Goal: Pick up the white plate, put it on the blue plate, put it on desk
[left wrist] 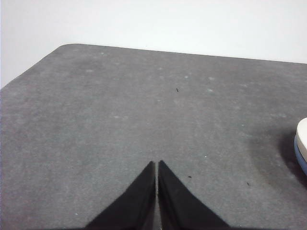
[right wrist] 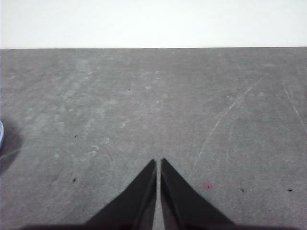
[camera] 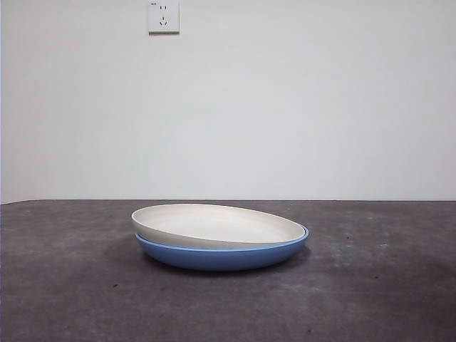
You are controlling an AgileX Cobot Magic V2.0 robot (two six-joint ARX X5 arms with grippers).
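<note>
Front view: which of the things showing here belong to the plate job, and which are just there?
Part of the job:
- white plate, resting tilted in the blue plate
- blue plate, underneath, on the desk
- desk

Just there:
- wall socket
- white wall

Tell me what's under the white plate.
The white plate rests tilted in the blue plate, which sits on the desk. The blue plate's inside is covered.
</note>
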